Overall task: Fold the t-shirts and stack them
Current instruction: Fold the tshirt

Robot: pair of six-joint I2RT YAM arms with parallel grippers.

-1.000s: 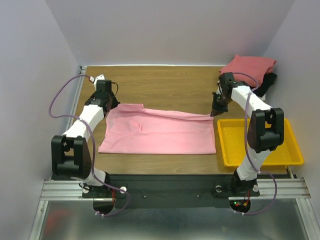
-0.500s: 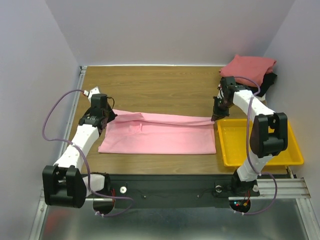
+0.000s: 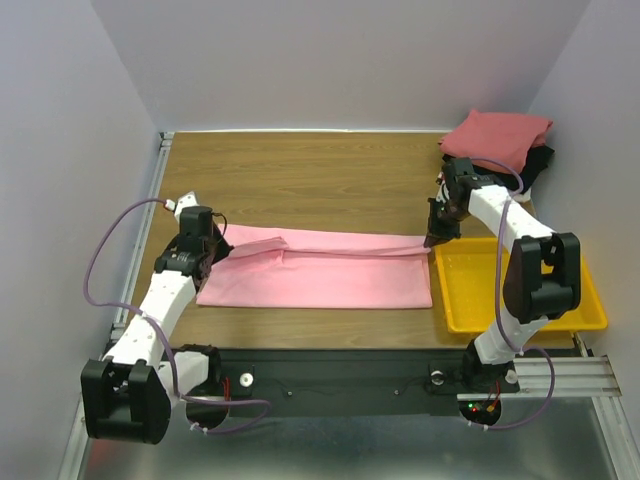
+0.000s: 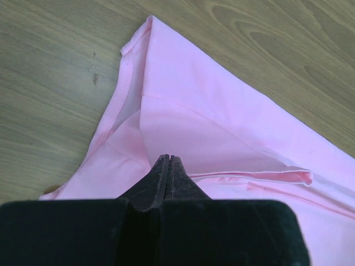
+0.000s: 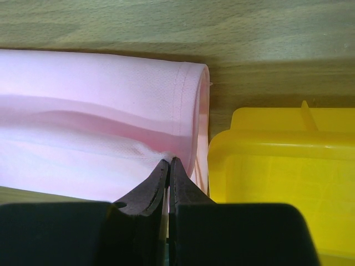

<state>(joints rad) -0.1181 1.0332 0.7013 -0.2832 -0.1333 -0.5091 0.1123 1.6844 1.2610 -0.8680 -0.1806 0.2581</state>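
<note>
Wooden tabletop (image 3: pixel 320 170): we see the far edge of the pink t-shirt (image 3: pixel 320 282) drawn nearer than 1 s ago, the fold seemingly half over. Left fingers (image 4: pixel 162 180) and right fingers (image 5: pixel 160 183) clenched on its 2 ends.

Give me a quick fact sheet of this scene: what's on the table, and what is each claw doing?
Surface: wooden table
Main item: pink t-shirt, spread flat, its far edge lifted and partly folded over the rest
Left gripper: shut, pinching the shirt's left end
Right gripper: shut, pinching the shirt's right end
Yellow tray: just right of the shirt
Far right corner: folded red t-shirt lying on a black t-shirt
</note>
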